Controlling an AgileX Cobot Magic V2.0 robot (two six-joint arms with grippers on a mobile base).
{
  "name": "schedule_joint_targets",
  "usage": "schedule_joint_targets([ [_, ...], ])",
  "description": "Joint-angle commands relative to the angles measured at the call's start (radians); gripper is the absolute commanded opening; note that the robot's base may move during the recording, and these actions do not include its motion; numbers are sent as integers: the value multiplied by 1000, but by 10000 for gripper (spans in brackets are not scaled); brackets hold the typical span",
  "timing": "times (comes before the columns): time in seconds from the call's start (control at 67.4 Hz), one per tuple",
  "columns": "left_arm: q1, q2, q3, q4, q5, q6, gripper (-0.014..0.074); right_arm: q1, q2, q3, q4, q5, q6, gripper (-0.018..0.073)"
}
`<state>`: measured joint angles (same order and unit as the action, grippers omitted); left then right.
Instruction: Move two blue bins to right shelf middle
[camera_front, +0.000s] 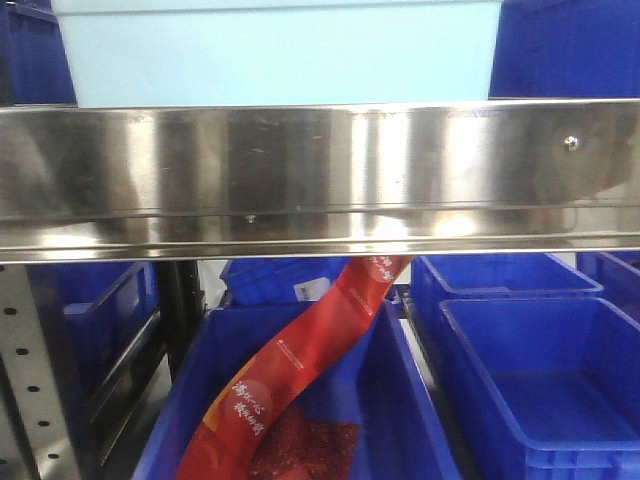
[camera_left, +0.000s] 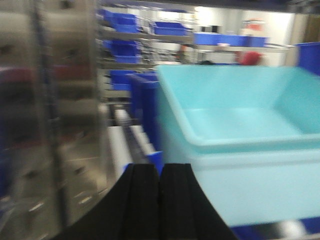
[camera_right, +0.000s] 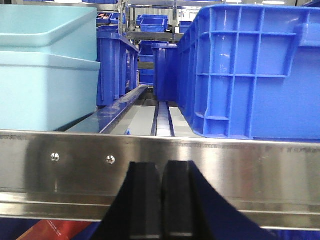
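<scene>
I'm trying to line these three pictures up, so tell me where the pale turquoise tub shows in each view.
Front view: pale turquoise tub at top centre, above the steel shelf rail.
Left wrist view: fills the right half, blurred, two stacked.
Right wrist view: far left, beside dark blue bins.
Shared landmark: the steel shelf rail, also in the right wrist view.

My left fingers (camera_left: 142, 200) are matte black, and my right fingers (camera_right: 145, 200) are the same black. Ahead of the left ones sit two nested bins (camera_left: 240, 150) in pale aqua blue. On the right, the big ribbed crate (camera_right: 250, 70) is saturated royal blue. The shelf rail (camera_front: 320, 175) is bright brushed silver steel with streaky reflections. Below it, the lower bins (camera_front: 545, 380) are deep blue, and a glossy packet (camera_front: 300, 370) is red shading to orange, printed with white characters.
</scene>
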<state>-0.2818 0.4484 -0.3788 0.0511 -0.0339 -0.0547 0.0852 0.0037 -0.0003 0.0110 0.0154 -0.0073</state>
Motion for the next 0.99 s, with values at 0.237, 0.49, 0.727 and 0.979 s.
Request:
schedule_joint_targets([
  [0.237, 124, -370, 266, -44, 1, 62, -111, -6, -4, 0, 2, -23, -2, -166],
  [0.49, 126, -448, 379, -44, 1, 62, -111, -6, -4, 0, 2, -23, -2, -166],
  [0.727, 126, -448, 379, -44, 14, 62, -111, -6, -4, 0, 2, -23, -2, -166],
  [0.979, 126, -448, 379, -44, 14, 62, -111, -6, -4, 0, 2, -23, -2, -166],
])
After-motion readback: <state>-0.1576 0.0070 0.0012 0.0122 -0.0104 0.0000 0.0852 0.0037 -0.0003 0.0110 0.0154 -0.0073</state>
